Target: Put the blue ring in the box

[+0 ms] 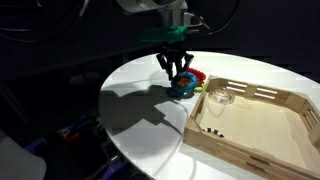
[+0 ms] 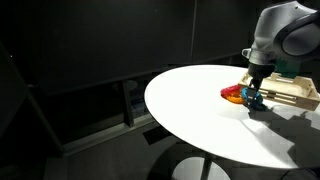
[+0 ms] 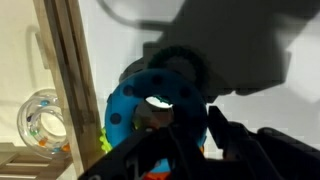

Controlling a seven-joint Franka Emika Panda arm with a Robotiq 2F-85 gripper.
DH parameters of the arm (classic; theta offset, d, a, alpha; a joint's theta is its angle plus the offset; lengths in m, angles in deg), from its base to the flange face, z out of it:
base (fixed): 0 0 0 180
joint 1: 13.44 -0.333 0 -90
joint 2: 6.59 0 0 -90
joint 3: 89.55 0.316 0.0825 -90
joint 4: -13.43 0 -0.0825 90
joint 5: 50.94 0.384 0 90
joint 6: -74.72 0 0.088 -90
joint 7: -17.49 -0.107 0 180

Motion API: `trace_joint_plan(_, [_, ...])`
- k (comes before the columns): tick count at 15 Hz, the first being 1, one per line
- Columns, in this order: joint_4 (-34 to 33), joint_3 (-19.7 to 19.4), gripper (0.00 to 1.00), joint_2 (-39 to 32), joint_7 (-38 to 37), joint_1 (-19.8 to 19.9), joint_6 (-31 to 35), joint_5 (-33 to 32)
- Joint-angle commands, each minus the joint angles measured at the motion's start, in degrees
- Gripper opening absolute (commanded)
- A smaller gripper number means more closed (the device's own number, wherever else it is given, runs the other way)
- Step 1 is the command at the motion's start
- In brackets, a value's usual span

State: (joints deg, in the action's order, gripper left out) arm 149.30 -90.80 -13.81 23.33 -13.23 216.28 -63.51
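The blue ring [image 1: 183,89] lies on the white round table, on a small pile of red and orange rings [image 1: 199,76], just beside the near-left corner of the light-wood box [image 1: 250,128]. My gripper [image 1: 176,70] grips the ring with its fingers partly closed. In the wrist view the blue ring [image 3: 140,92] fills the middle; my gripper [image 3: 185,118] has one finger at the ring's hole and one outside its rim. The ring [image 2: 256,104] and the box [image 2: 296,96] also show in an exterior view.
A clear round item [image 3: 42,122] with coloured bits sits in the box's corner. The table edge [image 1: 110,110] curves round on the side away from the box. The surroundings are dark.
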Motion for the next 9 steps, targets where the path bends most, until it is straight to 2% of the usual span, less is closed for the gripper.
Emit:
trace_joint_plan(1, [-0.43,0.27,0.10,2.01,2.07,0.48,-0.91,1.73])
trace_joint_plan(9, [-3.41,-1.11,0.10,4.58,3.39,2.22,-1.56,4.35])
